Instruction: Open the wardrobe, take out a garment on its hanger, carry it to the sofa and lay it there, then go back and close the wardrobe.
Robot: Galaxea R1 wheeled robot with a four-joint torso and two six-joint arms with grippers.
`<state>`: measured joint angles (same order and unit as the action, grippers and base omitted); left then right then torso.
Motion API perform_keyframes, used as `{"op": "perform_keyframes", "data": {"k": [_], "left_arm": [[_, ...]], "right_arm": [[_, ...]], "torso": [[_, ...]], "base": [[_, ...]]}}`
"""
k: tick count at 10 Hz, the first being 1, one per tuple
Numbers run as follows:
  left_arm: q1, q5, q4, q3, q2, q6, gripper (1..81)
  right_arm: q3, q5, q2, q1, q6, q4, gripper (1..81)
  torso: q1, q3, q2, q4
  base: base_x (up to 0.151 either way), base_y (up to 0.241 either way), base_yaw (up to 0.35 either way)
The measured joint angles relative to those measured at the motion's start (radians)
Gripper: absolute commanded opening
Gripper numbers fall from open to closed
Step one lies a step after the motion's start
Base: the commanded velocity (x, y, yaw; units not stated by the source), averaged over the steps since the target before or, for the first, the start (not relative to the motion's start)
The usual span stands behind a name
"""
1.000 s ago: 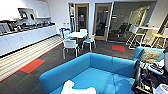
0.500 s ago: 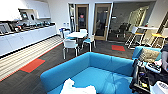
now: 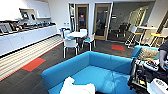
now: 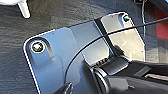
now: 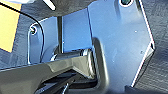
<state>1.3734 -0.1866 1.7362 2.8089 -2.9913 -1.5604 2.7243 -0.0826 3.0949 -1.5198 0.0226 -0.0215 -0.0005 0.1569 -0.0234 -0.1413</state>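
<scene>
a: sofa [image 3: 105, 72] first. bright blue, smooth upholstery, high angled back wrapping round the seat. it's the landmark, everything else goes off it.

b: garment [image 3: 77, 88]?

a: white soft thin fabric, crumpled, lying on the sofa seat at its front edge, toward the left end. hanger can't be made out.

b: behind the sofa?

a: white table [image 3: 77, 34] with white chairs [image 3: 70, 45], thin legs, some with blue seats. dark carpet [image 3: 27, 82] with a fine ribbed texture, a red rectangular patch [image 3: 33, 64] left of the sofa and another red patch [image 3: 117, 47] behind it. a pale striped floor strip left of that, along a long white counter [image 3: 27, 37] with dark appliances on top, white wall cabinets above. 2 wooden-framed glass doors [image 3: 102, 21] on the far wall beyond the sofa.

b: right of the sofa?

a: a second blue seat with a patterned cushion [image 3: 148, 53], a person's arm [image 3: 163, 53] over a dark control rig [image 3: 146, 72]. high white table and stools further back.

b: any writing, brands?

a: none readable.

b: grippers?

a: left wrist view has the robot's dark plate with round corner fittings, a black cable across it, ribbed carpet behind and a white leg. right wrist view has the plate reflecting blue, carpet, a yellow patch. fingers not discernible for either, so can't tell how the jaws stand or whether they grip anything.
</scene>
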Motion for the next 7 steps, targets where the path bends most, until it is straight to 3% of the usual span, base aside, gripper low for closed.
{"op": "perform_keyframes", "data": {"k": [1,7], "left_arm": [[-0.003,0.0,0.0,0.0,0.0,0.0,81.1],[-0.002,0.0,0.001,0.0,0.005,0.0,81.1]], "right_arm": [[0.0,-0.003,0.0,0.003,0.0,0.0,81.1],[0.0,0.0,0.005,0.006,0.0,-0.004,81.1]], "torso": [[0.0,0.0,0.0,0.0],[0.0,0.0,0.0,0.0]], "base": [[-0.076,0.0,0.0],[0.0,0.0,0.0]]}}
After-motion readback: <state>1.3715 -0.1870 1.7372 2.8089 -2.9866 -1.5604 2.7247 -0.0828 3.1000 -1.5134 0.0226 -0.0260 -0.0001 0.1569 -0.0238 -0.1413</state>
